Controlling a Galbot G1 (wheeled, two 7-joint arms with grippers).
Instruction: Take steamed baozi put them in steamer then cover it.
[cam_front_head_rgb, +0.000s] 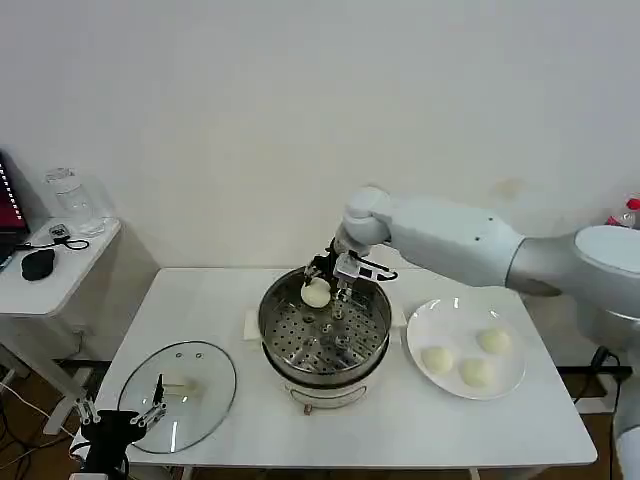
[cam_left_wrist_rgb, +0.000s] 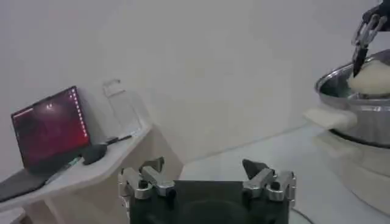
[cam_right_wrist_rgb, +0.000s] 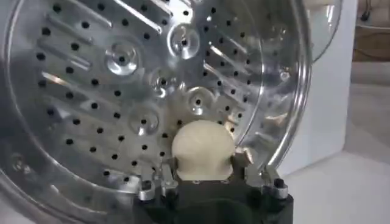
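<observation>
The shiny steel steamer (cam_front_head_rgb: 275, 325) stands mid-table, its perforated tray (cam_right_wrist_rgb: 122, 91) bare. My right gripper (cam_front_head_rgb: 322, 285) hangs over the pot's far side, shut on one cream-white baozi (cam_front_head_rgb: 316, 292); the bun (cam_right_wrist_rgb: 202, 149) sits squeezed between the two fingers above the tray. Three more baozi (cam_front_head_rgb: 437, 358) (cam_front_head_rgb: 493, 341) (cam_front_head_rgb: 475, 372) lie on the white plate (cam_front_head_rgb: 430, 318) to the right of the pot. The glass cover (cam_front_head_rgb: 205, 375) with its white handle lies flat at the front left. My left gripper (cam_front_head_rgb: 152, 404) hovers open at the cover's near edge; in the left wrist view its fingers (cam_left_wrist_rgb: 207, 176) stand wide apart.
A white side table (cam_front_head_rgb: 70, 270) at the far left carries a laptop (cam_left_wrist_rgb: 52, 128), a mouse (cam_front_head_rgb: 38, 263) and a clear jug (cam_front_head_rgb: 70, 200). The glass cover lies between the pot and the table's left edge. A wall runs close behind.
</observation>
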